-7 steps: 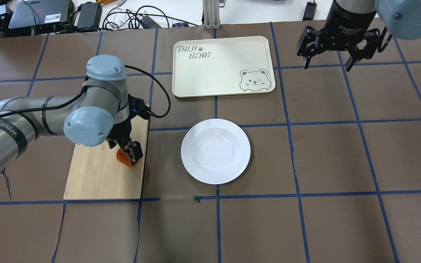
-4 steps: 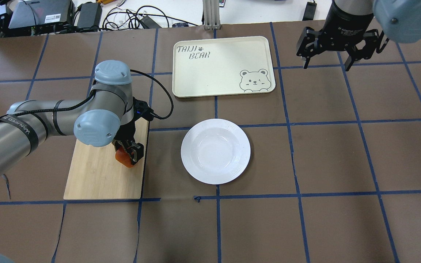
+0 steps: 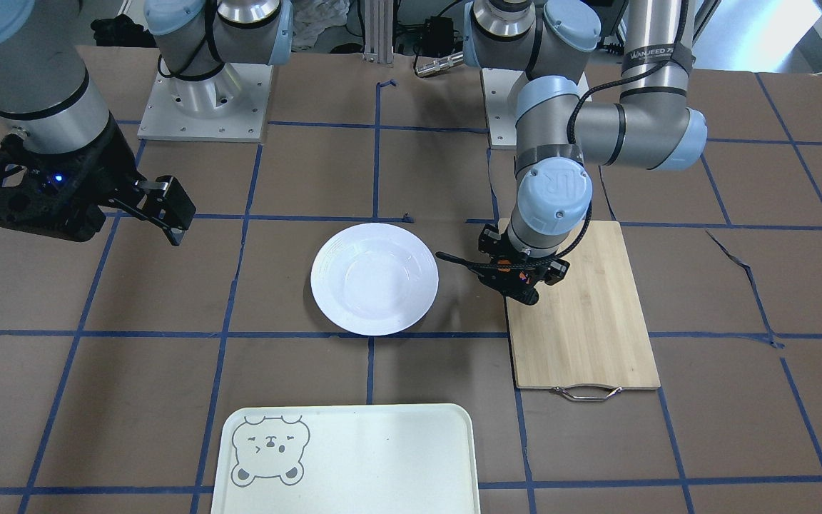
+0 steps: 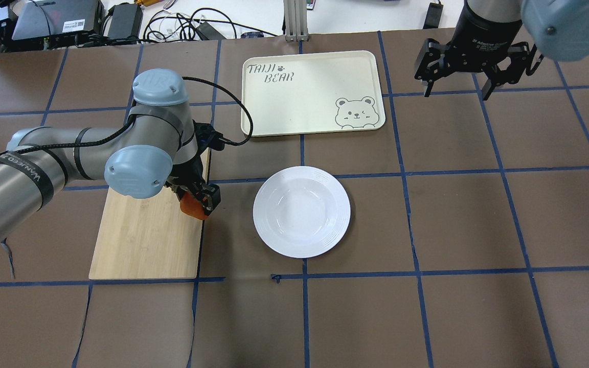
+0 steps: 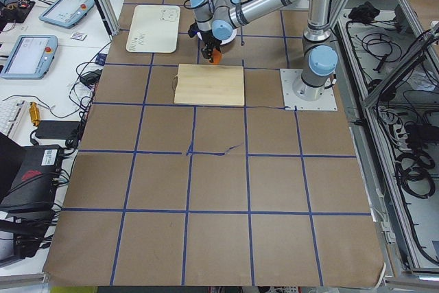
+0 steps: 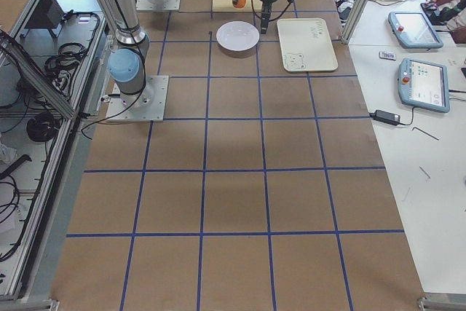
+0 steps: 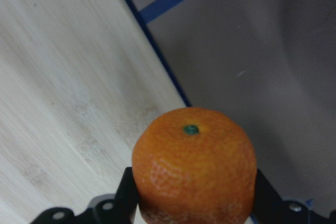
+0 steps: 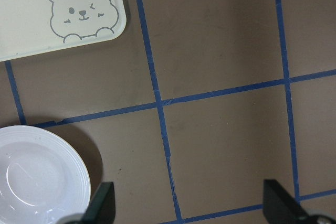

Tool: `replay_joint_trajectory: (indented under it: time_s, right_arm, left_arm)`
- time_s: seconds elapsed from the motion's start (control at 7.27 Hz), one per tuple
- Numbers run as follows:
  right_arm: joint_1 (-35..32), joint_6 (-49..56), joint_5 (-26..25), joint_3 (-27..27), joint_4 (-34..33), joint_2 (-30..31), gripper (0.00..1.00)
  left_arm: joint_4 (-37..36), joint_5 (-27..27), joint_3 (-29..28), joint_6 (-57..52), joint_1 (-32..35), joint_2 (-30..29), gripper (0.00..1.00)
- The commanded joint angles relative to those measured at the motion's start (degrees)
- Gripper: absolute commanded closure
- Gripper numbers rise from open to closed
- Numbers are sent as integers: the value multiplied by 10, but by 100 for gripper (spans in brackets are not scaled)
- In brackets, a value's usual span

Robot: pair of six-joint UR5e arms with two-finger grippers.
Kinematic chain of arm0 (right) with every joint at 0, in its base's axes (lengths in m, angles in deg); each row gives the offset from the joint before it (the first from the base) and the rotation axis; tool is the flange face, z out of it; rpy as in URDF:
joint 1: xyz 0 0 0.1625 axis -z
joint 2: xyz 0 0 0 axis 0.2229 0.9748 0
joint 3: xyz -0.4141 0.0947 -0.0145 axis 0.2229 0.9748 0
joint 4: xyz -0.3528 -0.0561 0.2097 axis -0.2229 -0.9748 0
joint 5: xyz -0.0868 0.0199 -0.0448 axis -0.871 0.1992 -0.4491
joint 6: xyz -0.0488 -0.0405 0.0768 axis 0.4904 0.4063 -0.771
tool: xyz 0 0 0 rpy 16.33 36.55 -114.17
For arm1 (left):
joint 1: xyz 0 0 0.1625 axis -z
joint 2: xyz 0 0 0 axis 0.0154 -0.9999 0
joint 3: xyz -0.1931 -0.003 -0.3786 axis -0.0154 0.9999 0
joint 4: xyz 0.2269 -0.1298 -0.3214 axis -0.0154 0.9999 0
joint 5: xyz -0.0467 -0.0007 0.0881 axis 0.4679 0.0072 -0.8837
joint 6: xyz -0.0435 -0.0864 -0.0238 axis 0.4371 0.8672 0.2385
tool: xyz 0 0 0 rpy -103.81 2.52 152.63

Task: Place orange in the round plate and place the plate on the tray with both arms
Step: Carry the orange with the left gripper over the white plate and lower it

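My left gripper (image 4: 198,200) is shut on the orange (image 4: 191,207), holding it just above the right edge of the bamboo board (image 4: 141,240). In the left wrist view the orange (image 7: 193,166) fills the lower middle, stem end up, between the black fingers. The white round plate (image 4: 301,211) lies empty on the table a short way to the right of the orange. The cream tray (image 4: 310,92) with its bear print lies empty beyond the plate. My right gripper (image 4: 457,93) hangs open and high to the right of the tray, holding nothing.
The bamboo board (image 3: 582,314) has a metal handle at its far end. Cables, a laptop and power bricks crowd the white bench (image 4: 356,15) beyond the table. Blue tape lines cross the brown table (image 4: 478,230).
The left arm has carried the orange from the middle-right of the board to the board's right edge, closer to the plate. The right arm has hardly moved.
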Motion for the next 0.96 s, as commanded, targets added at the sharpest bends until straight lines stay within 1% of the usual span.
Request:
replay_joint_trajectory:
  time_s: [0.0, 0.14, 0.28, 0.41, 0.55, 0.83]
  right_arm:
    - [0, 0, 1, 0, 0, 0, 0]
    - [0, 0, 0, 0, 0, -1, 0]
    - [0, 0, 1, -1, 0, -1, 0]
    - [0, 0, 1, -1, 0, -1, 0]
    - [0, 0, 0, -1, 0, -1, 0]
    - [0, 0, -1, -11, 0, -1, 0]
  left_arm:
    - [9, 24, -23, 181, 86, -3, 100]
    - [8, 45, -28, 262, 133, -3, 100]
    - [-8, 62, -29, 348, 171, -25, 100]
    - [-61, 85, -31, 426, 177, -42, 100]
    - [-85, 101, -29, 426, 180, -54, 100]
    - [-91, 97, -32, 433, 179, -68, 100]
